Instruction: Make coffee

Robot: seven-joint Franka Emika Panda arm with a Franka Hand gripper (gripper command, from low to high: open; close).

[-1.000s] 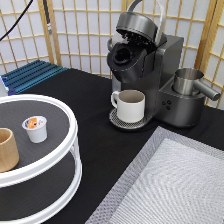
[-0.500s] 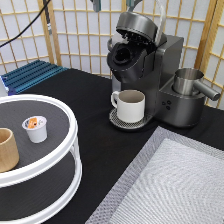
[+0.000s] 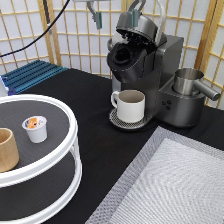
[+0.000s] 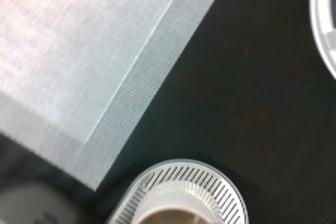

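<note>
The coffee pod [image 3: 35, 128], white with an orange-brown foil top, stands upright on the upper tier of a white round stand [image 3: 70, 145] at the exterior view's left. My gripper [image 3: 96, 17] hangs at the exterior view's top, left of the coffee machine [image 3: 160, 75] and high above the table, holding nothing that shows. The machine's lid is raised and its pod chamber [image 3: 123, 56] gapes. A white mug [image 3: 129, 105] sits on the drip tray under the spout. The wrist view looks down on the mug's rim [image 4: 176, 212] and the ribbed drip tray [image 4: 187, 177].
A tan wooden cup [image 3: 6, 149] stands on the stand's upper tier near the pod. A steel jug [image 3: 189, 82] sits on the machine's right side. A grey woven mat [image 3: 170, 185] covers the exterior view's bottom right. A blue rack [image 3: 30, 75] lies at back left.
My gripper has come down into the exterior view's top edge, where before only a trace of it showed. The pod, mug and machine have not moved.
</note>
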